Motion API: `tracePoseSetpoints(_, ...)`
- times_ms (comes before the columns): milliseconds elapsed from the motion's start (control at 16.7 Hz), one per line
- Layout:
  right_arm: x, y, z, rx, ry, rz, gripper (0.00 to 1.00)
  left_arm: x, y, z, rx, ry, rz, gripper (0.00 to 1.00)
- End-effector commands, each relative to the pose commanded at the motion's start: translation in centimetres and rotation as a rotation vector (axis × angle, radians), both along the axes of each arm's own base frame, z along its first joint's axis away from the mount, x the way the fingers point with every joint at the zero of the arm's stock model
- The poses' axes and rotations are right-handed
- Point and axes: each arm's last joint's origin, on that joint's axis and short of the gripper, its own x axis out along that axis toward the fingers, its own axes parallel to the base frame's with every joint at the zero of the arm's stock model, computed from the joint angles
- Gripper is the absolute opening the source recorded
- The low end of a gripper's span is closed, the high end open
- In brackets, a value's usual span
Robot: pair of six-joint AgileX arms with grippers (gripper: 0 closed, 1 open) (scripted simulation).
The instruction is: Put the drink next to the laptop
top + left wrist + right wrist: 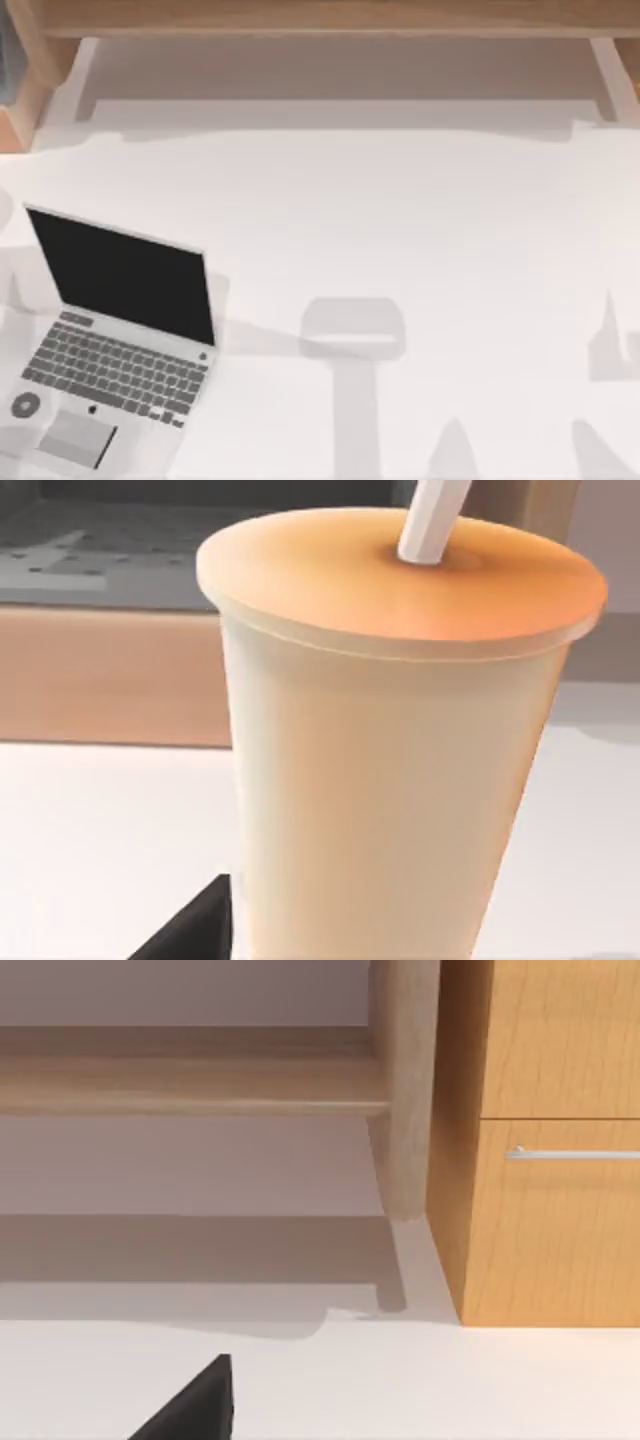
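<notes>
The laptop [120, 340] lies open at the table's front left, silver, with a black screen, a grey keyboard and a round grey sticker [26, 405] on its palm rest. In the left wrist view the drink [390, 770] stands upright and very close. It is a pale orange cup with an orange lid and a white straw [432, 520]. A dark part of my left gripper [195, 925] sits right against the cup's lower side. A dark part of my right gripper [195, 1400] hangs over bare white table.
The white table [420, 220] stretches to the right of the laptop, crossed by grey shadows. A wooden shelf [320, 15] runs along the back. A wooden cabinet [550, 1140] with a metal drawer handle stands beside a pale post [405, 1090].
</notes>
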Motion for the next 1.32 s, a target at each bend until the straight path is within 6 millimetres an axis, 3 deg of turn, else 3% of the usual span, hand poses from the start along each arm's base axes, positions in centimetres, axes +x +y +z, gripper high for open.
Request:
tracePoseSetpoints(240,0.0,0.0,0.0,0.000,0.000,0.000,1.00,-0.1,1.3,-0.7,0.027,-0.024,0.006,1.00)
tracePoseSetpoints(600,0.0,0.0,0.0,0.000,0.000,0.000,1.00,0.0,1.3,-0.8,0.027,-0.024,0.005,1.00)
tracePoseSetpoints(780,0.0,0.0,0.0,0.000,0.000,0.000,1.00,1.7,1.6,-0.9,0.030,-0.026,0.006,1.00)
tracePoseSetpoints(1140,0.0,0.0,0.0,0.000,0.000,0.000,1.00,7.3,1.3,-1.5,0.030,-0.027,0.006,1.00)
tracePoseSetpoints(1320,0.0,0.0,0.0,0.000,0.000,0.000,1.00,7.9,1.2,-1.5,0.030,-0.027,0.006,1.00)
